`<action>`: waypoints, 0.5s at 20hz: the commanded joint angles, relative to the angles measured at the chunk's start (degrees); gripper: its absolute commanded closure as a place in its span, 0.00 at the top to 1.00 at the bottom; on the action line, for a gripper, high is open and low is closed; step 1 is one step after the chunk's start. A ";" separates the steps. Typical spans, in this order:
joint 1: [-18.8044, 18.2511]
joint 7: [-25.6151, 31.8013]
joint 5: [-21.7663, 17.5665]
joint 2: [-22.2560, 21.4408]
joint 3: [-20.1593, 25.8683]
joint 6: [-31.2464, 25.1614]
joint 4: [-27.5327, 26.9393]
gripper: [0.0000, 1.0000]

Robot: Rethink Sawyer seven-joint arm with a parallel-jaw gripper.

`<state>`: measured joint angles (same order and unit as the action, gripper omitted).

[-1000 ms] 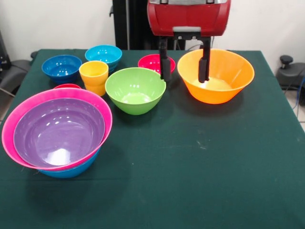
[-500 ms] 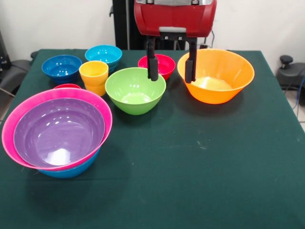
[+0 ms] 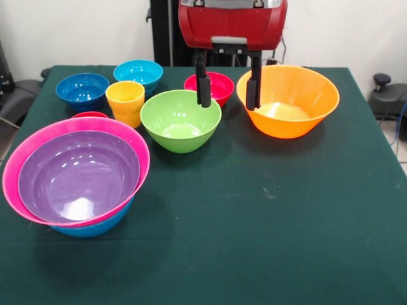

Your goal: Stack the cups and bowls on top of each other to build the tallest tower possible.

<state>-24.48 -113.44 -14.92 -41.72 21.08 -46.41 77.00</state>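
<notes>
Hanging from the red arm head at the top of the front view, the pincer [image 3: 228,93] has its two black fingers spread apart with nothing between them; one fingertip [image 3: 205,98] shows in front of the far rim of the green bowl [image 3: 180,120], the other in front of the near-side rim of the large orange bowl [image 3: 288,100], and the small red bowl [image 3: 216,87] sits behind the gap between them. Whether either finger touches a rim cannot be told from this view. On the green-covered bench [image 3: 267,216], the tower [image 3: 75,176] stands at the picture's left near corner: a purple bowl [image 3: 79,176] nested in a pink bowl [image 3: 137,149], both tilted and resting in a blue bowl [image 3: 95,227] whose underside shows below them. Just behind the pink rim a sliver of a red cup [image 3: 89,115] peeks out. The yellow-orange cup [image 3: 126,103] stands upright just beside the green bowl, on its left in the picture. Farther back are a dark blue bowl [image 3: 82,89] and a light blue bowl [image 3: 138,73], side by side, each standing open side up.
</notes>
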 commanded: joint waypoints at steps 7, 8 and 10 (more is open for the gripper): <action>0.08 -2.22 -1.45 6.35 -0.94 4.52 6.91 1.00; -0.10 -2.04 -1.47 6.81 -0.78 5.02 7.00 1.00; -0.38 -2.02 -1.47 7.54 -0.63 6.17 7.41 1.00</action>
<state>-24.52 -113.44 -14.91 -40.09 20.99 -44.58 78.14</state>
